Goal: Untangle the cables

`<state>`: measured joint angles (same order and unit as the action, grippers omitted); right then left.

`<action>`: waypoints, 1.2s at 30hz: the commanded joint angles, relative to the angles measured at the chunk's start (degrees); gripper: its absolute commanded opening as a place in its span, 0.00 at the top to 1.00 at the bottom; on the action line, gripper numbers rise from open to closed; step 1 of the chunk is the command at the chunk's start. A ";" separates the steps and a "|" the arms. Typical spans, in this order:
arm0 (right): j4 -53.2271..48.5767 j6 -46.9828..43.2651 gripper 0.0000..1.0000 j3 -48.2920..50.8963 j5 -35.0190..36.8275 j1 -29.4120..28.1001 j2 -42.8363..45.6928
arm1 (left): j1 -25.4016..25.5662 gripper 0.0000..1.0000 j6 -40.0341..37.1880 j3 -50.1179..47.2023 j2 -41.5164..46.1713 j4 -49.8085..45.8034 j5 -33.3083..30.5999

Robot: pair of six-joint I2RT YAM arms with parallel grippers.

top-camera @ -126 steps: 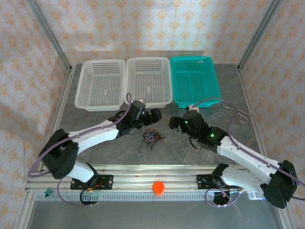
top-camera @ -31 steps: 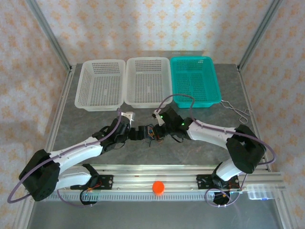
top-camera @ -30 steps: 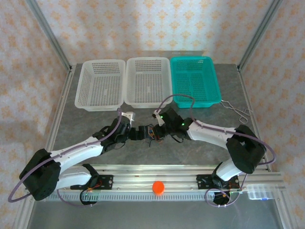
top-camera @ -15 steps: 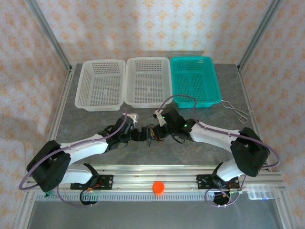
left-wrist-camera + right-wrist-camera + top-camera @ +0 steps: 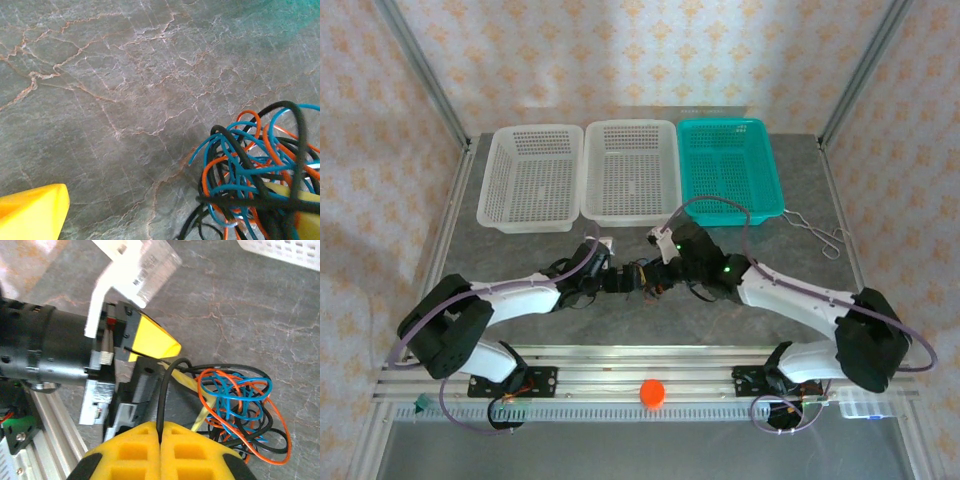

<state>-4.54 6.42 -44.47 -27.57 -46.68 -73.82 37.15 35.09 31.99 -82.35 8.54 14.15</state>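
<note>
The cables (image 5: pixel 642 278) are a small knot of thin black, orange-red and blue wires on the grey table, between the two grippers. My left gripper (image 5: pixel 623 281) is open just left of the knot. In the left wrist view the tangle (image 5: pixel 257 172) drapes over its right finger, and its left fingertip (image 5: pixel 35 210) is bare. My right gripper (image 5: pixel 161 426) is shut on one black cable (image 5: pixel 165 390), which rises from its pads and curves into the tangle (image 5: pixel 237 400). In the top view the right gripper (image 5: pixel 665 270) sits just right of the knot.
Two white baskets (image 5: pixel 530 180) (image 5: pixel 632 172) and a teal basket (image 5: pixel 728 170) line the far side. Silver forceps (image 5: pixel 825 238) lie at the right. An orange ball (image 5: pixel 652 392) rests on the front rail. The left gripper's yellow finger (image 5: pixel 150 342) is close to the right gripper.
The left gripper has come down beside the knot. The right arm has shifted left and its gripper has shut on the black cable.
</note>
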 commanded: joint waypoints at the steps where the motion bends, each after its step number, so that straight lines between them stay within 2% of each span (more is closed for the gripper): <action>1: 2.89 0.26 1.00 0.35 -1.50 0.60 2.90 | 0.21 0.03 0.90 -0.46 -1.30 1.27 -0.70; 20: -8.27 -3.38 1.00 -12.13 -3.95 2.04 8.79 | 0.21 0.04 2.35 -1.83 -5.62 0.56 -3.16; 36: -16.41 -7.72 1.00 -25.12 6.92 2.09 11.86 | 0.22 0.04 2.35 -4.08 -5.12 1.57 -2.99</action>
<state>-19.42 0.71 -66.46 -24.58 -44.93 -63.68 37.52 36.62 30.68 -84.62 11.97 12.36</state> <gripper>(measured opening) 0.048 0.955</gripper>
